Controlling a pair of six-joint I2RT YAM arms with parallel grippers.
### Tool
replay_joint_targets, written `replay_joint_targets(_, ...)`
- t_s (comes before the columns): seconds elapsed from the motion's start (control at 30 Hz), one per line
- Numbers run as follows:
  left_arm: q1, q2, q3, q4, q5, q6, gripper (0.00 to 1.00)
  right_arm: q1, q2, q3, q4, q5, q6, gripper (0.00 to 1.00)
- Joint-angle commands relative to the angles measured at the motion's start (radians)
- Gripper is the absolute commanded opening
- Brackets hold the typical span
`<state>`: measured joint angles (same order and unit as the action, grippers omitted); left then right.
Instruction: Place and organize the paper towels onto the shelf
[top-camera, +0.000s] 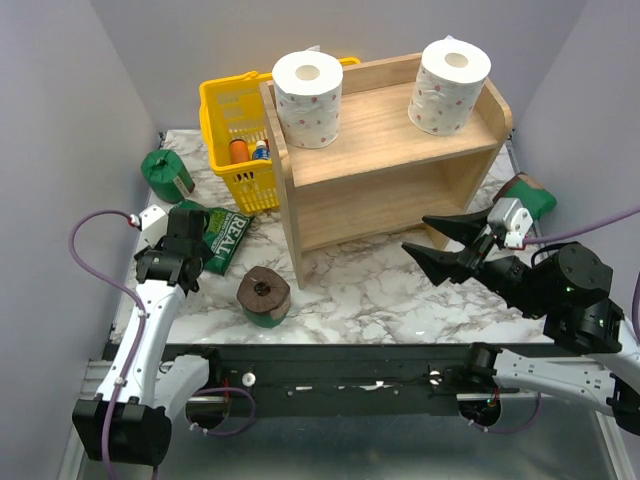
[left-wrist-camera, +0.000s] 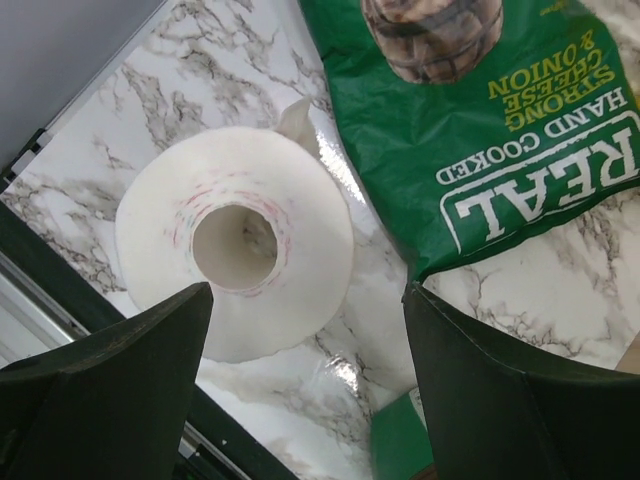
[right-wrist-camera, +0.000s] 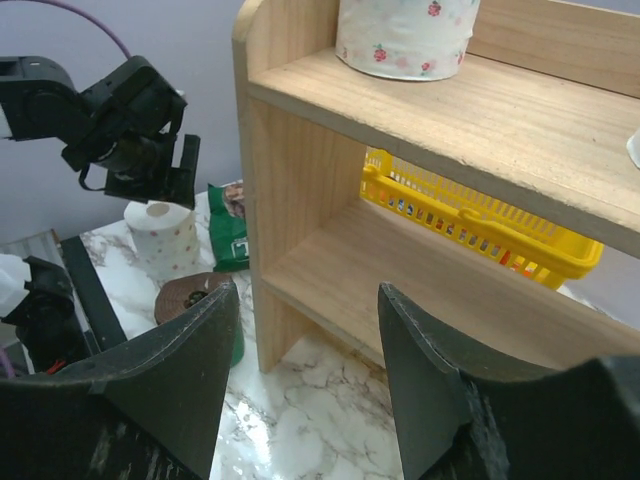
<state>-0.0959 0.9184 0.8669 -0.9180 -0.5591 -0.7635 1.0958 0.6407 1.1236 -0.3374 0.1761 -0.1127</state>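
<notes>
A white dotted paper towel roll stands upright on the marble, its hollow core facing up. My left gripper hangs open just above it, the fingers apart from its sides; the right wrist view shows this roll under that gripper. Two more white rolls stand on the top of the wooden shelf. Green-wrapped rolls lie at the front, back left and right of the shelf. My right gripper is open and empty, facing the lower tier.
A flat green "REAL" bag lies beside the white roll on the table. A yellow basket with small bottles stands behind the shelf's left end. Grey walls close in on both sides.
</notes>
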Motion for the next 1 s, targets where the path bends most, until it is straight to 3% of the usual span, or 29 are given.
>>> replay_joint_targets(0.0, 0.039, 0.025, -0.031, 0.111, 0.065, 0.072, 0.84, 0.007, -0.053, -0.039, 0.031, -0.055, -0.015, 0.66)
replay_joint_targets(0.5, 0.055, 0.143, -0.063, 0.117, -0.005, 0.013, 0.73, 0.007, -0.118, -0.097, 0.032, -0.049, -0.064, 0.68)
replay_joint_targets(0.73, 0.055, 0.113, -0.063, 0.131, -0.012, 0.033, 0.37, 0.007, -0.122, -0.087, 0.024, -0.049, -0.076, 0.68)
replay_joint_targets(0.97, 0.055, 0.08, -0.045, 0.117, 0.013, 0.053, 0.17, 0.007, -0.118, -0.082, 0.021, -0.056, -0.064, 0.69)
